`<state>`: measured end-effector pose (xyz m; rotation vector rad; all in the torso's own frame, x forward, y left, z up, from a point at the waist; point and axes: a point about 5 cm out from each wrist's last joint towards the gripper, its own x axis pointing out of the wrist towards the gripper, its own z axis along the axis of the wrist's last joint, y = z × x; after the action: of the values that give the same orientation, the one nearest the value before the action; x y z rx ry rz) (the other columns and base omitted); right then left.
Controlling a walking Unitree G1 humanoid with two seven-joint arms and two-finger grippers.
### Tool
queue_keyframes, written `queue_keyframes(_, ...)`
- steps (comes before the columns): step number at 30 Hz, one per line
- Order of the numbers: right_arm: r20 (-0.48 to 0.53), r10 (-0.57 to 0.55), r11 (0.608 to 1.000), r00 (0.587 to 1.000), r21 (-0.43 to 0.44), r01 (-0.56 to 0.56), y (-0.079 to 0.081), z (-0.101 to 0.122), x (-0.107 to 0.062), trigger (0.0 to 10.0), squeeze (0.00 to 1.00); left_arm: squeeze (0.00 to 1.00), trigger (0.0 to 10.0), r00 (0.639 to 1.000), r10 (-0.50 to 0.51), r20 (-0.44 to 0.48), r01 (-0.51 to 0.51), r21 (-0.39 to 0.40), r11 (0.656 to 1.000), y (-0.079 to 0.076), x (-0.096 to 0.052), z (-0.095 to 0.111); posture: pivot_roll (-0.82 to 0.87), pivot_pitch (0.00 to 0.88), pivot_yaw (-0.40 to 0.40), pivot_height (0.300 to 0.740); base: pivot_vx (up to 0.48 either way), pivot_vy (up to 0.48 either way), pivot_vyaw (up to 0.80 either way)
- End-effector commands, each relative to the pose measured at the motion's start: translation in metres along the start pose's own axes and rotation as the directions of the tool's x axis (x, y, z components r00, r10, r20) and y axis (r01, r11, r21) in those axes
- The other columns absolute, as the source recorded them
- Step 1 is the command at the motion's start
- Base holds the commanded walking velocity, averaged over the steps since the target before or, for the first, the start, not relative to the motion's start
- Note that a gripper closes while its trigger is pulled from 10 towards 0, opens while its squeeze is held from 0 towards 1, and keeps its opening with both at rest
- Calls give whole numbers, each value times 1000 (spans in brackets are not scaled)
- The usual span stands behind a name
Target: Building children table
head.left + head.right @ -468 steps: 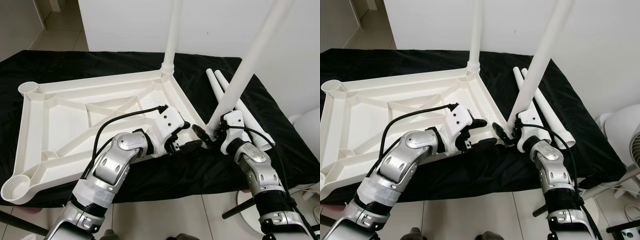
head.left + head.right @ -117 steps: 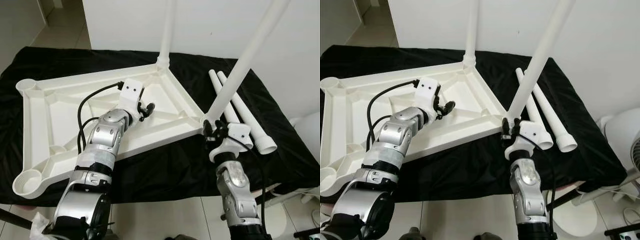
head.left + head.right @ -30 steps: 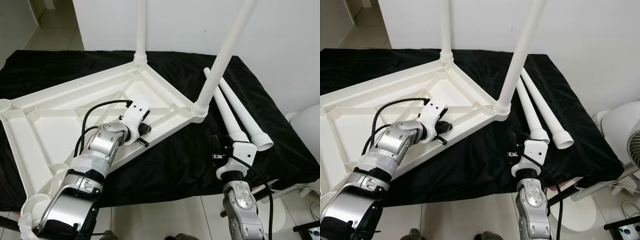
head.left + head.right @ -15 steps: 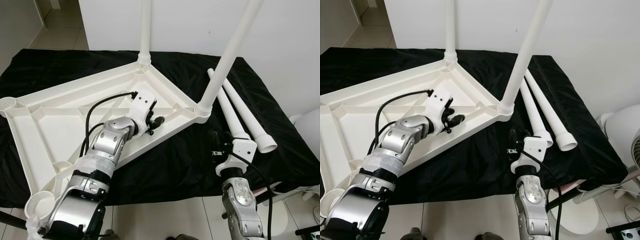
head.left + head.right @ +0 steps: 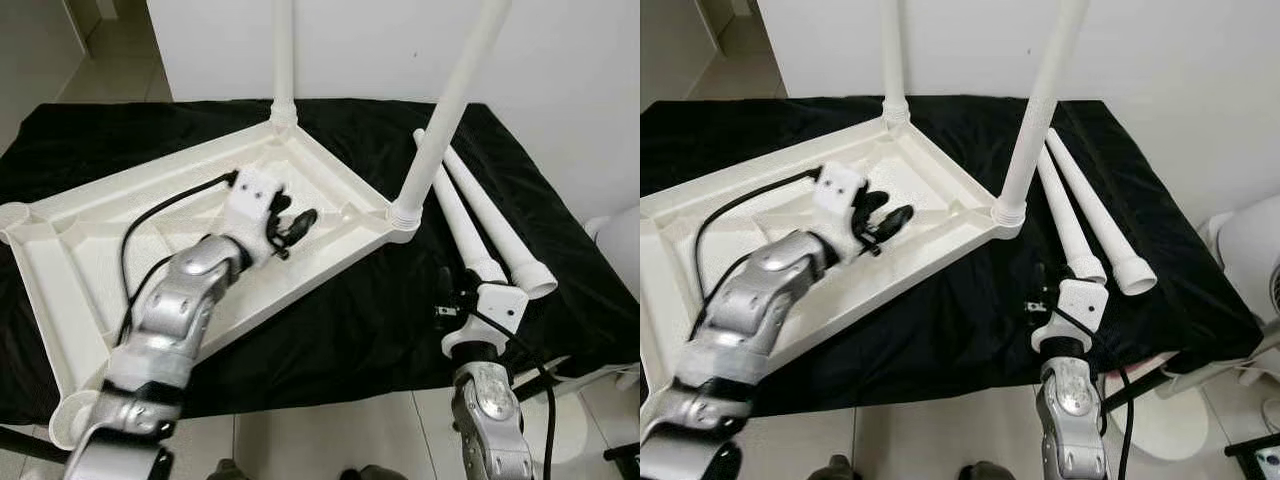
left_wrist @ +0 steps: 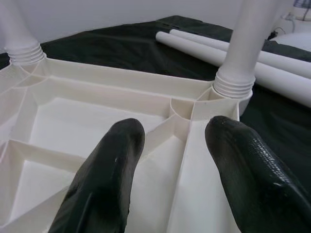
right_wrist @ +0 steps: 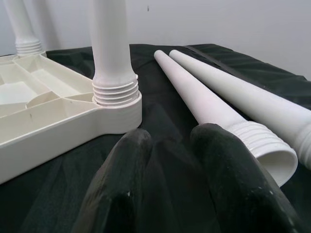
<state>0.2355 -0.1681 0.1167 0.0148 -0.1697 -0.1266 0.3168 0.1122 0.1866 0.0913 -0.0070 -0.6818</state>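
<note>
Upturned white plastic tabletop (image 5: 70,260), ribbed underside plain and unpatterned, on a surface draped in solid black cloth (image 5: 340,320); two white legs standing in its corners, far leg (image 5: 283,60) and near leg (image 5: 440,120), matching the tabletop; two loose legs (image 5: 480,225) lying on the cloth, the same plain white; left end effector (image 5: 290,228) with black fingers (image 6: 104,179) and a white wrist block, black cable trailing along a silver arm (image 5: 170,310); right end effector (image 5: 443,290) likewise black-fingered, with white housing over silver; pale grey-white wall (image 5: 600,80) behind; light beige floor tiles (image 5: 110,50) with thin dark joints
</note>
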Motion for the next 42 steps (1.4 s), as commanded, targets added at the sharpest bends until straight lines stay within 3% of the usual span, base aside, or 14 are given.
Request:
queue_keyframes(1, 1, -7, 1000, 1000, 6, 7, 1, -1, -1, 10000, 0, 0, 10000, 857, -516, 12, 515, 34, 856, -27, -14, 4, -4, 20, 12, 740, 0, 0, 0)
queue_keyframes(4, 1, -7, 1000, 1000, 6, 7, 1, -1, -1, 10000, 0, 0, 10000, 857, -516, 12, 515, 34, 856, -27, -14, 4, -4, 20, 12, 740, 0, 0, 0)
queue_keyframes(5, 1, -10, 1000, 1000, 5, 10, 1, -1, -2, 10000, 0, 0, 10000, 822, -568, -47, 569, 29, 822, -23, -33, -4, -8, 17, 13, 740, 0, 0, 0)
queue_keyframes(7, -1, -14, 1000, 1000, 4, 14, 0, -1, -4, 10000, 0, 0, 10000, 794, -598, -108, 600, -12, 800, -18, -46, -11, -9, 16, 11, 740, 0, 0, 0)
queue_keyframes(19, -6, -15, 1000, 1000, -11, 15, -3, -1, -5, 10000, 0, 0, 10000, 755, -623, -205, 629, -45, 776, -19, -63, -26, -6, 11, 1, 740, 0, 0, 0)
queue_keyframes(29, -6, -6, 1000, 1000, -13, 6, -3, -2, -3, 10000, 0, 0, 10000, 791, -504, -347, 536, -5, 844, -7, -62, -51, 9, 4, -8, 740, 0, 0, 0)
queue_keyframes(31, -8, -3, 1000, 1000, -14, 3, -4, -2, -2, 10000, 0, 0, 10000, 822, -438, -365, 474, 11, 880, 1, -59, -55, 13, 8, -11, 740, 0, 0, 0)
queue_keyframes(42, -11, -4, 1000, 1000, -15, 4, -4, -3, -1, 10000, 0, 0, 10000, 874, -363, -324, 390, 22, 920, 12, -56, -52, 16, 8, -14, 740, 0, 0, 0)
